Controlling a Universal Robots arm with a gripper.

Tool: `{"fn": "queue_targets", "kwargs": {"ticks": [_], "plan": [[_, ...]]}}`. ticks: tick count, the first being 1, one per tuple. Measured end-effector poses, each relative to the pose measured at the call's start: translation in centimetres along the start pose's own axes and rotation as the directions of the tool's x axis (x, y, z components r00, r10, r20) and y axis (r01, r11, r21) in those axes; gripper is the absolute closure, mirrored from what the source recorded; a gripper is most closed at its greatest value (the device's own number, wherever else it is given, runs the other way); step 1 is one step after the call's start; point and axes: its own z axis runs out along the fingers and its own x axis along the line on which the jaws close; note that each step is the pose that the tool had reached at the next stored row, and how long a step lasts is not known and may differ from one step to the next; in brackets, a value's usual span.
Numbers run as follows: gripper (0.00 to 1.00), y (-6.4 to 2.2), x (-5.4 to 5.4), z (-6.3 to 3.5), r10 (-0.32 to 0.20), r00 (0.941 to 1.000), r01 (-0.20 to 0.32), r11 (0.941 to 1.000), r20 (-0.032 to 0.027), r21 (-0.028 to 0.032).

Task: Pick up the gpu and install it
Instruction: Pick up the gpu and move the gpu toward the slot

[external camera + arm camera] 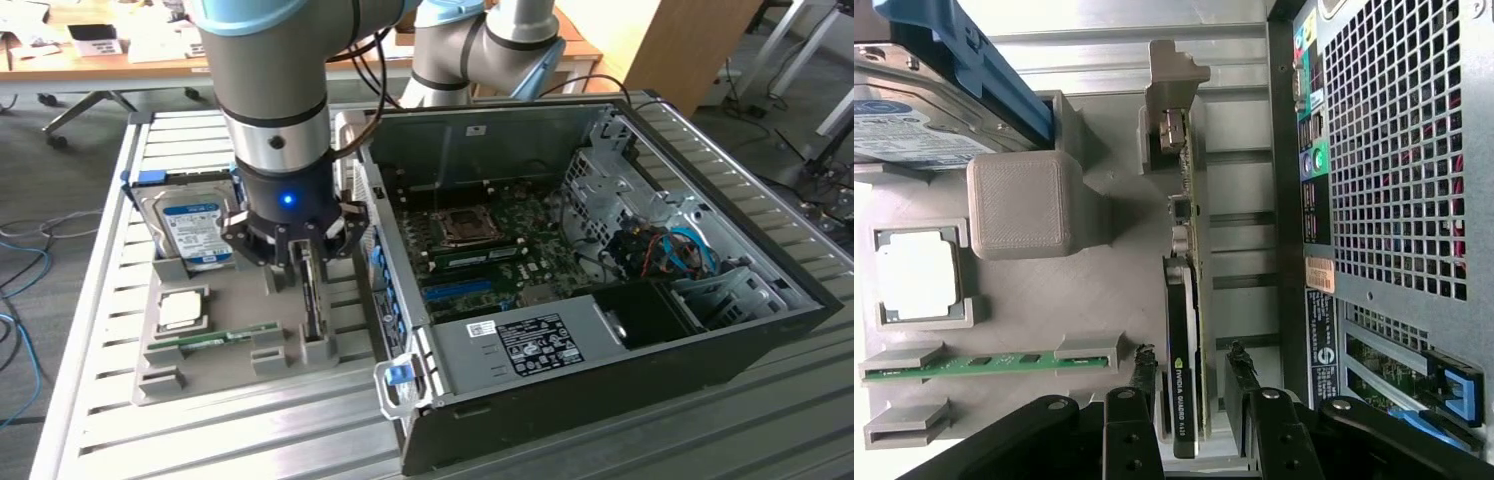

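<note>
Wrist view: fingers (1239,372) spread astride upright gpu (1182,390), computer case (1394,150) close beside, hard drive (914,120) apart.

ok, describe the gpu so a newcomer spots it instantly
Beside the open computer case, on the exterior view's left, lies a grey tray. The gpu stands on edge in the tray's slot nearest the case. It is the only black card: the memory stick is green, the hard drive silver with a blue label.
</note>
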Motion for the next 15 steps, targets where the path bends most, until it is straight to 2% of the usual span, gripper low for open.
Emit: {"fn": "queue_targets", "kwargs": {"ticks": [15], "plan": [[0.58,0.43,0.11,0.68,-0.014,0.9999,0.014,0.9999,-0.0006,-0.0009]]}}
